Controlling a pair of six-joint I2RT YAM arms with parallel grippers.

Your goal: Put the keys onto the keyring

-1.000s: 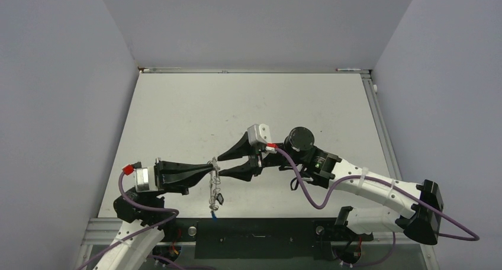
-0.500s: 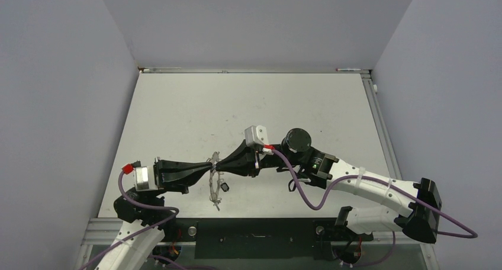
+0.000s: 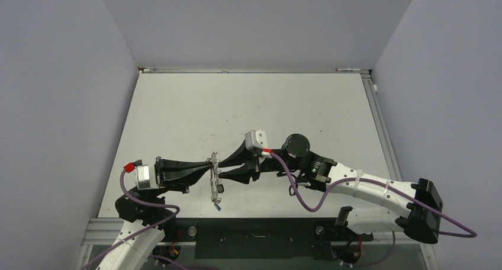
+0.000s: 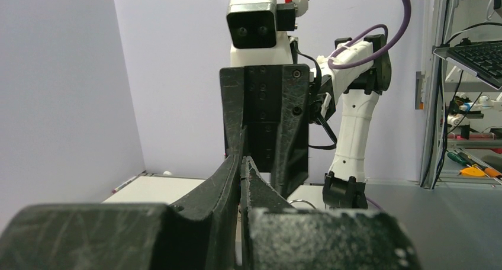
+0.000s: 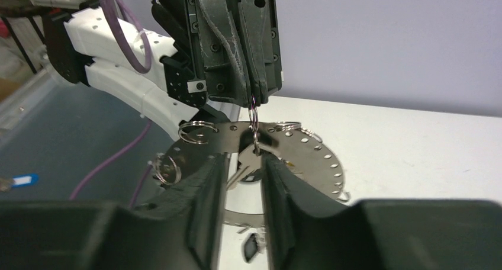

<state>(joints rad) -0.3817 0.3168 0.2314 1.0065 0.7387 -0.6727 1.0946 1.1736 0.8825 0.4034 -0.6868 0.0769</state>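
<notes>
Left fingers (image 5: 231, 63) pinch a wire loop (image 5: 254, 119) on the dangling keyring (image 5: 308, 154).

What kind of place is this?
Probably a robotics lab: a white table walled by plain panels, left arm and right arm mounted at its edge, hand tools lying beyond.

**White shells, black wedge fingers, purple cables**

Both arms wear white link shells (image 3: 367, 184) over black joints. Left of the black base plate (image 3: 254, 230), the left gripper (image 3: 211, 169) has scuffed, tapering black fingers (image 4: 222, 175), a grey camera block (image 3: 142, 176) and a red plug (image 3: 126, 166) on a purple cable (image 3: 125, 193). Behind that plate, the right gripper (image 3: 222, 169) carries a white two-lens camera (image 4: 253, 21). Its black fingers are dotted with screw heads.
</notes>
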